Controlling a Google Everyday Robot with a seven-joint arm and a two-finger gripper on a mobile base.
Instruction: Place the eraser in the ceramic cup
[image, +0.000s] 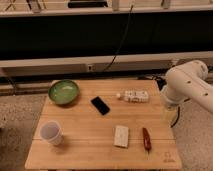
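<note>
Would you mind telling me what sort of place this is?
Probably a robotics lab or test area: a white robot arm with its hand beside the right edge of a wooden table, a cable hanging behind, and a speckled floor.

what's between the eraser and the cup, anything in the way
Nothing visible: bare table lies between the eraser and the cup; the bowl sits off that line, farther back. The gripper is in view, its arm at the table's right edge.

Arm (186, 85) at right, jaws open
</note>
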